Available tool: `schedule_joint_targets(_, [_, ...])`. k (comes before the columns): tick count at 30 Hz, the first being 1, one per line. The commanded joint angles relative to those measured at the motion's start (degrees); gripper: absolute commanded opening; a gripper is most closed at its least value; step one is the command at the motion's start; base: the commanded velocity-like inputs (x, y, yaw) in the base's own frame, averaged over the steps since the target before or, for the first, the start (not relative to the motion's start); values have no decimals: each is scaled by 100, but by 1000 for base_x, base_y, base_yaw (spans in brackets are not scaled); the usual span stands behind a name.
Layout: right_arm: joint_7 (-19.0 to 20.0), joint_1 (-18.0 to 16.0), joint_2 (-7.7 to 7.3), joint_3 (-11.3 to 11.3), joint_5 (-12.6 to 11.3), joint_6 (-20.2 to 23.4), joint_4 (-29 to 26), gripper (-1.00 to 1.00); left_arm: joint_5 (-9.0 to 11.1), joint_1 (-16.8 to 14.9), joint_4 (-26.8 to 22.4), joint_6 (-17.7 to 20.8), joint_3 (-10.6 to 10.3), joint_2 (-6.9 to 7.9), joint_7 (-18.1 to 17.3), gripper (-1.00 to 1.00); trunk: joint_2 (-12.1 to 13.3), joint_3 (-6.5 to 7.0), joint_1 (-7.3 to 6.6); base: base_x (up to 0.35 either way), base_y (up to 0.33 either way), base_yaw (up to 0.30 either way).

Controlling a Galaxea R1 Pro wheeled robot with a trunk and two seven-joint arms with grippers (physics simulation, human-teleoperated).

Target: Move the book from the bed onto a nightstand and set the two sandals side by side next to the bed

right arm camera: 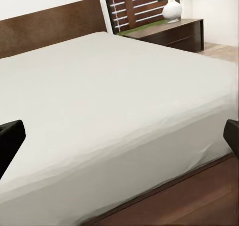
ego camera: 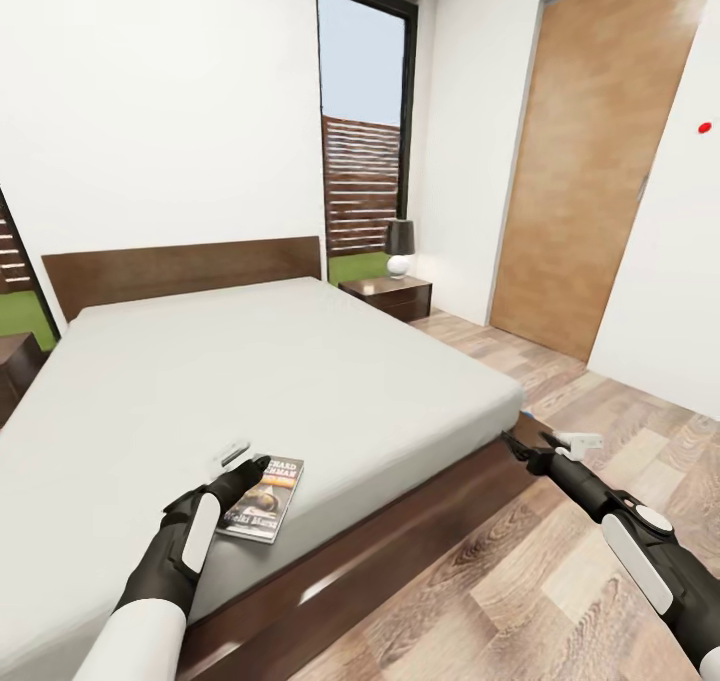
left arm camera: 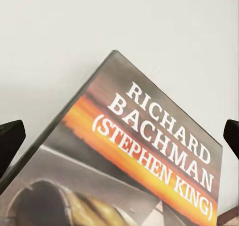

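A: Reaching for the book (ego camera: 266,499) first, you have your left gripper (ego camera: 243,473) spread wide right over it, fingers (left arm camera: 10,139) either side of the cover

B: Where does it lie?

A: Flat on the bed (ego camera: 300,381), close to the near edge. Pinch it, then carry it to the nightstand (ego camera: 387,296); your right gripper (ego camera: 519,445), also spread, hangs by the bed's near right corner

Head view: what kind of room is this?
A bedroom, most likely: a double bed with a headboard, a nightstand carrying a lamp, and a door.
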Motion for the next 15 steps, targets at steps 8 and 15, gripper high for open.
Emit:
schedule_joint_targets(8, [5, -5, -6, 17, -57, -2, 4, 100, 47, -3, 12, 40, 23, -8, -1, 100, -3, 1, -1, 0, 0, -66])
schedule_joint_targets(15, [4, -5, -6, 17, -56, -2, 4, 100, 47, -3, 16, 40, 23, -8, -1, 100, -3, 1, -1, 0, 0, -3])
